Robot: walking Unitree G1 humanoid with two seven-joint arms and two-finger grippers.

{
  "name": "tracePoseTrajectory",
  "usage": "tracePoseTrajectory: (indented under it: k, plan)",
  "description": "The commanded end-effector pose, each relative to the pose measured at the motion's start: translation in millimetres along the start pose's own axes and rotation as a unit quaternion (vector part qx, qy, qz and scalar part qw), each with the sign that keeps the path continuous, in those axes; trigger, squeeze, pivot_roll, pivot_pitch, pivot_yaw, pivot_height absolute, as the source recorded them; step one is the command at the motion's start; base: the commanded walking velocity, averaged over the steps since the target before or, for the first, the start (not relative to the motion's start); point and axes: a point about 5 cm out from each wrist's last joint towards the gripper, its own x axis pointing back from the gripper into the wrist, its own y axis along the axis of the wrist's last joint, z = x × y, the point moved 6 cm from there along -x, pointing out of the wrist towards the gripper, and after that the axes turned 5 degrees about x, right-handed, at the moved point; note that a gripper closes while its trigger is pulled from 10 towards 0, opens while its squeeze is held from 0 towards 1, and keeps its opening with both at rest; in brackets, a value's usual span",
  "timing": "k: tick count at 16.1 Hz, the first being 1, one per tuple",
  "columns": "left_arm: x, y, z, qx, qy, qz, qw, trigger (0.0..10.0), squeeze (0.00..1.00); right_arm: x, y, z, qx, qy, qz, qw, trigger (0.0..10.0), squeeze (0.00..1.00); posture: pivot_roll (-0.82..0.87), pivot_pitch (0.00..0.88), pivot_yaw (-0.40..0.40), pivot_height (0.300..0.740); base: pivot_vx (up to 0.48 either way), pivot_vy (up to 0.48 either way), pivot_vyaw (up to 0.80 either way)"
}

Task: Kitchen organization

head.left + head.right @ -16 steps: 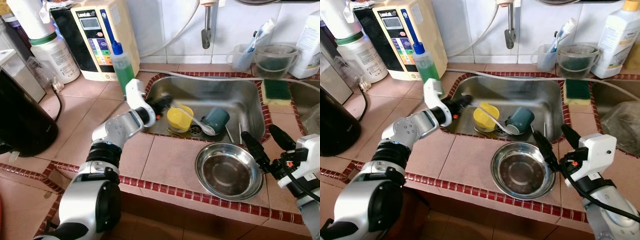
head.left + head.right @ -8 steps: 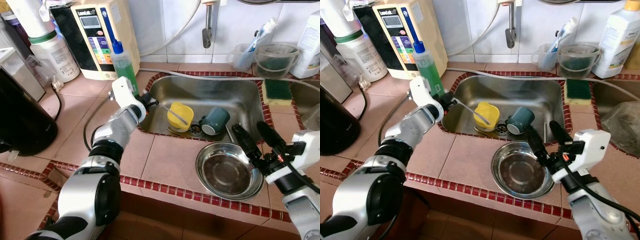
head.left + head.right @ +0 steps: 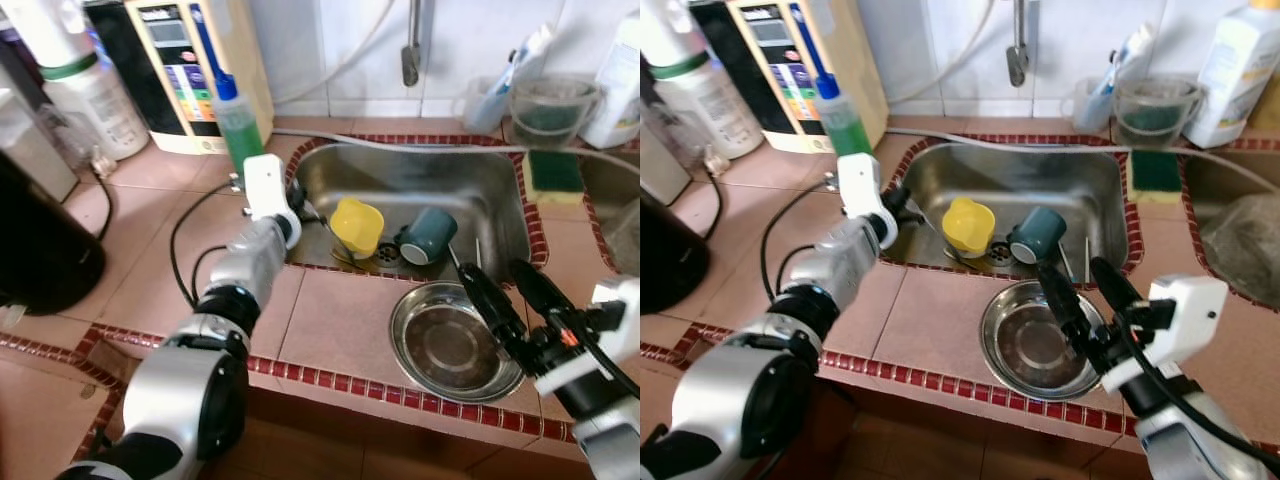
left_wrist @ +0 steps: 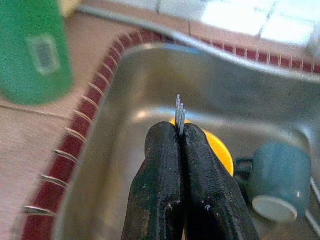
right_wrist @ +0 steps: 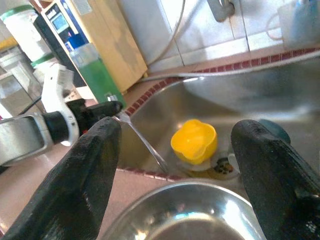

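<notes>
Left claw [image 4: 181,131], at the sink's [image 3: 470,195] left rim at frame centre, is clamped on a fork by its tined end; the right wrist view reveals its shaft [image 5: 145,144]. Right claw [image 3: 1087,300], fingers apart, hovers over the steel bowl [image 3: 450,345] on the surface [image 3: 335,320], lower right.

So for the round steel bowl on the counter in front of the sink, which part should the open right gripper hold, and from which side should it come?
Grip the thin rim of the round steel bowl on its right edge, coming from above with one finger inside and one outside. The bowl sits upright and shallow on the tiled counter, with no handle, and the right gripper hovers open just over that side. This is probably the shortest approach.
</notes>
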Motion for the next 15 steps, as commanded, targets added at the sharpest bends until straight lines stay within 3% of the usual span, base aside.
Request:
tracePoseTrajectory:
  k: [1, 8, 9, 10, 15]
  plan:
    - [1.8, -10, 3.0, -0.025, -0.007, 0.009, 1.000, 10.0, 0.00, 6.0, 5, 9.4, -0.002, 0.014, 0.000, 1.000, 10.0, 0.00, -0.31, 0.182, 0.200, 0.732, 0.000, 0.000, 0.00]
    - [5.2, -32, 8.4, -0.007, -0.004, 0.040, 0.999, 10.0, 0.00, 18.0, 2, 19.9, -0.023, 0.016, 0.013, 1.000, 10.0, 0.00, -0.34, 0.191, 0.217, 0.732, 0.000, 0.000, 0.00]
    - [5.8, -32, 10.3, 0.001, -0.007, 0.041, 0.999, 10.0, 0.98, 18.4, 3, 20.4, -0.025, 0.016, 0.013, 0.999, 10.0, 0.00, -0.34, 0.191, 0.217, 0.732, 0.000, 0.000, 0.00]
    - [6.3, -32, 11.2, 0.023, -0.017, 0.042, 0.999, 10.0, 1.00, 17.9, 3, 20.5, -0.025, 0.017, 0.013, 0.999, 10.0, 0.00, -0.33, 0.183, 0.218, 0.732, 0.000, 0.000, 0.00]
    - [6.8, -30, 16.8, 0.029, -0.013, 0.043, 0.999, 10.0, 1.00, 13.5, 2, 20.9, -0.023, 0.022, 0.013, 0.999, 10.0, 0.00, -0.31, 0.167, 0.213, 0.732, 0.000, 0.000, 0.00]
